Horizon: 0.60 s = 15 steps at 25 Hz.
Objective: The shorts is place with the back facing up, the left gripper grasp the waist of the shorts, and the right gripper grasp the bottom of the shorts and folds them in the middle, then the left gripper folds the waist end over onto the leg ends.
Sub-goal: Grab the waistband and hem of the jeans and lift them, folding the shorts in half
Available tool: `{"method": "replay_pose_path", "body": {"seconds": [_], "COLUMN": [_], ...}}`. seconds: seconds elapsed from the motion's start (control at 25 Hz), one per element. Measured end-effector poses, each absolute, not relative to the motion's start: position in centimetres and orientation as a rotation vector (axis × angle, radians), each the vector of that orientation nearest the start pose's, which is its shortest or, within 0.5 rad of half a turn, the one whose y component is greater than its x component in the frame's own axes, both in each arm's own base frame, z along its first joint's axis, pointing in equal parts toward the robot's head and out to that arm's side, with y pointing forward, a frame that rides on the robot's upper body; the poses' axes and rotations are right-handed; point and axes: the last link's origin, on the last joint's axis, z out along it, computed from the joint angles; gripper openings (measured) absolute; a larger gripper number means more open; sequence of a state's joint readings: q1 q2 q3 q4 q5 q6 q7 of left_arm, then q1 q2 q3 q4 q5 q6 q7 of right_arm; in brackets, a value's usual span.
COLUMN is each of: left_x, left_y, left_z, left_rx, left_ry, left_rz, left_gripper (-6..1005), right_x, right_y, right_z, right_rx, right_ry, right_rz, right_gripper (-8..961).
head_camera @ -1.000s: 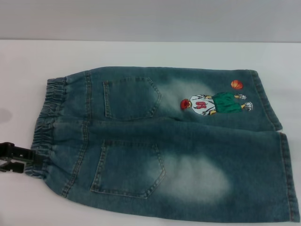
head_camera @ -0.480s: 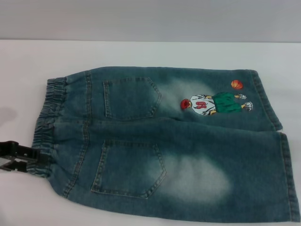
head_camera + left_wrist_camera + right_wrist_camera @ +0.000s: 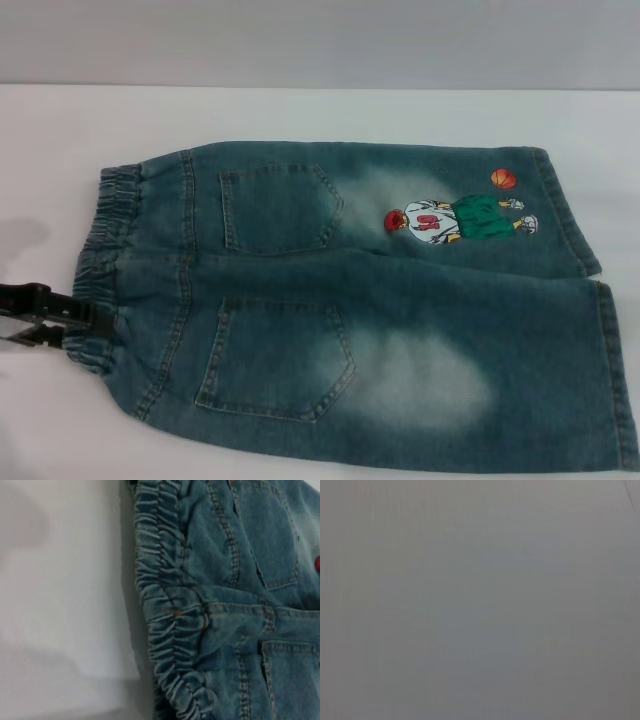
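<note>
The denim shorts [image 3: 350,300] lie flat on the white table [image 3: 300,110], back pockets up. The elastic waist [image 3: 100,270] is at the left and the leg ends [image 3: 590,300] are at the right. A cartoon basketball player print [image 3: 455,220] marks the far leg. My left gripper [image 3: 72,315] sits at the table's left edge, touching the near part of the waist. The left wrist view shows the gathered waistband [image 3: 167,615] close up, bunched at its near corner. My right gripper is out of view, and its wrist view shows only a plain grey surface.
Bare white table [image 3: 40,180] surrounds the shorts at the left and far side. A grey wall [image 3: 320,40] rises behind the table's far edge. The near leg [image 3: 560,420] reaches the head view's lower right corner.
My left gripper has moved right and slightly away from me, onto the waistband. The near corner of the waist has shifted right with it and bunched a little.
</note>
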State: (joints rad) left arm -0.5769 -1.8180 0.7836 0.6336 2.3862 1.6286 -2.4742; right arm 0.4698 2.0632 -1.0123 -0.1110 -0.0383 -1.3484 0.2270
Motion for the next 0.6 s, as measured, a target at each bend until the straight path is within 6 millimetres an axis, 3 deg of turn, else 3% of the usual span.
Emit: {"method": "replay_pose_path", "body": {"seconds": [0.6], "left_x": [-33.08], "left_y": [32.32], "left_z": [7.77], "left_rx": [-2.268], "left_ry": [-1.963], "left_rz": [0.015], "left_gripper": [690], "right_x": [35.00], "right_y": [33.62], "right_z": [8.88], "right_rx": [-1.121], "right_ry": [0.431], "right_rz": [0.807], "right_gripper": [503]}}
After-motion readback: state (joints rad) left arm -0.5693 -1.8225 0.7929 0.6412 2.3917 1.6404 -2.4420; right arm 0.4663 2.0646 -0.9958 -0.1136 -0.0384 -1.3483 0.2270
